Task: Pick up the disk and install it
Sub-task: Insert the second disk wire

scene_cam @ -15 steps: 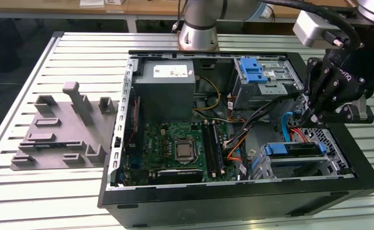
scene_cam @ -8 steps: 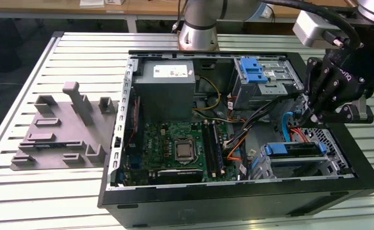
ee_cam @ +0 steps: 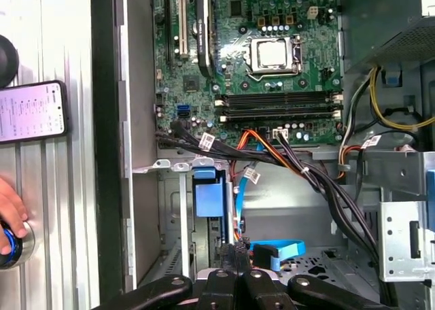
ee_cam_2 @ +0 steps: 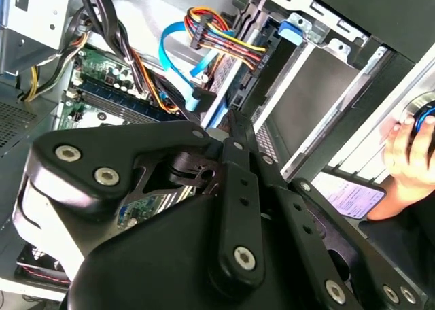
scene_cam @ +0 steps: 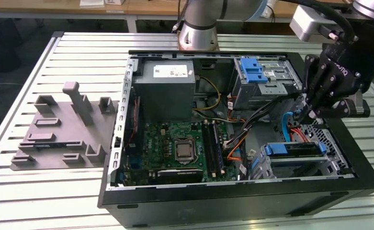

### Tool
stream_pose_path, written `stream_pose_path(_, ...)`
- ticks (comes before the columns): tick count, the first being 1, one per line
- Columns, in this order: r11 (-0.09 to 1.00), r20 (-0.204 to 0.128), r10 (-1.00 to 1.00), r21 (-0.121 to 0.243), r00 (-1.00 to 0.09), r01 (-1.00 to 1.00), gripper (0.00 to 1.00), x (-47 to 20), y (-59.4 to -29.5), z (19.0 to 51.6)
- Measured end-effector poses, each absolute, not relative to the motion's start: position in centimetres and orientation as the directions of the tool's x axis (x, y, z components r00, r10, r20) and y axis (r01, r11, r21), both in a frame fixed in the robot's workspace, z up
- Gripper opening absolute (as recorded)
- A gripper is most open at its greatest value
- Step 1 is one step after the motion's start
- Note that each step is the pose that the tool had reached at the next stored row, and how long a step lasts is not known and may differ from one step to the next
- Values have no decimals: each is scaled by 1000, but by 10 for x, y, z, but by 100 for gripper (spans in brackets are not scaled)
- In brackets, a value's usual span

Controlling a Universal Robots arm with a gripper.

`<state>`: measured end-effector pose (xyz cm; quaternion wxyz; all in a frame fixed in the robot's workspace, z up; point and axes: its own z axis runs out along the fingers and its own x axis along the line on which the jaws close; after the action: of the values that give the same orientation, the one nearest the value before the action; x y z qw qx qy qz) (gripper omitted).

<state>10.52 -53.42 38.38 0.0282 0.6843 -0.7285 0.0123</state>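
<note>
While the black multi-link gripper (scene_cam: 321, 103) hangs over the open black computer tower case (scene_cam: 238, 201), just inside its wall on the exterior view's right, the flat silver disk in its blue plastic carrier bracket (scene_cam: 293, 149) sits in the metal drive cage in the case's near corner, below the gripper and apart from it. In the first wrist view the blue carrier (ee_cam: 207, 194) stands edge-on in that cage, just beside the case's side wall. The claw is shut, and nothing shows in its grip. The green motherboard (scene_cam: 174, 148) lies at the case's middle, with bundled black and orange cables (ee_cam: 272, 153) running between it and the cage. Outside the case wall, a person's hand (ee_cam: 10, 211) rests beside a phone (ee_cam: 30, 111).
</note>
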Motion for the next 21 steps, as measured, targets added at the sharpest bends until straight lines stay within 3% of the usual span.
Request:
stream_pose_path(14,63,75,-995,20,-62,-998,11,105,-514,390)
stream_pose_path(15,64,75,-995,20,-62,-998,17,105,-513,389)
stream_pose_path(20,64,80,-995,19,-62,-998,24,105,-508,384)
stream_pose_path(21,64,80,-995,19,-62,-998,31,105,-508,383)
